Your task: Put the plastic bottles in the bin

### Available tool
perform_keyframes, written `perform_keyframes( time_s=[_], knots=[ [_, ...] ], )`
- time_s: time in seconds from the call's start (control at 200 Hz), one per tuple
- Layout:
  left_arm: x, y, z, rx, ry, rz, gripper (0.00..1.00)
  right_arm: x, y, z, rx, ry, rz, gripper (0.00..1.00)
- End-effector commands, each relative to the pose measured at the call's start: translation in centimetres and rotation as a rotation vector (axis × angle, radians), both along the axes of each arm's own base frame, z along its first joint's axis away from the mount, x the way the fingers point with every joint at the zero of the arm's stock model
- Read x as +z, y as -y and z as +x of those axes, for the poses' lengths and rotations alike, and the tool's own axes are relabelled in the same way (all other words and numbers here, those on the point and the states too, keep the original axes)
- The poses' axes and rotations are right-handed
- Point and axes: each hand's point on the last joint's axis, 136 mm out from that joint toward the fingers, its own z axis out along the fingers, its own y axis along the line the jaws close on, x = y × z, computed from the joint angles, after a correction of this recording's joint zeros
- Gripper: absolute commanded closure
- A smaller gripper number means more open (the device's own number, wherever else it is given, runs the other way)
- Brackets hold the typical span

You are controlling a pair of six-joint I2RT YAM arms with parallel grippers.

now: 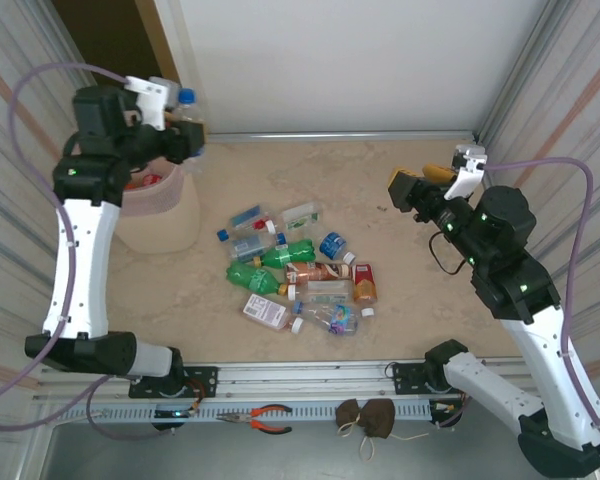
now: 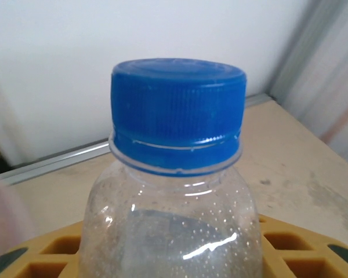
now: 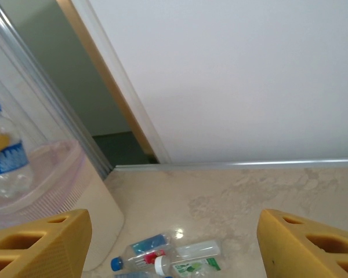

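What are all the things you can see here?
held bottle: one, clear with blue cap, in the left gripper above the bin
loose bottles: about a dozen, clear, green and orange-brown, heaped mid-table
bin: one, pale pink, table's far left
pliers: one, orange handles, at the near edge
brown lumps: two, beside the pliers; cannot tell what
table: one, beige marbled
left gripper: one, yellow fingers, shut on the held bottle
right gripper: one, yellow fingers, open and empty, at the right
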Motion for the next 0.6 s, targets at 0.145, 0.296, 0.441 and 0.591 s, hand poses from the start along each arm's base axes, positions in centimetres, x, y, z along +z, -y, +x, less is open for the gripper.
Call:
perform_keyframes(
  time_s=[0.145,0.296,0.441,0.591],
  knots=[
    [-0.4,-7.2,1.4,0.127,-0.055,0.009,0.52,0.4,-0.3,0.0,0.023,0.01,0.004,0.26],
    [-3.3,-10.4,3.2,0.181,-0.143,0.003,0.52,0.1,-0.5,0.2,0.029,0.002,0.004,0.26],
    [-6.9,-11.9,4.3,0.209,-0.256,0.023,0.52,-0.1,-0.6,0.3,0.033,-0.006,0.004,0.26],
    [-10.7,-13.9,5.1,0.273,-0.367,0.062,0.52,-0.4,-0.6,0.4,0.033,-0.012,0.002,0.26]
  ],
)
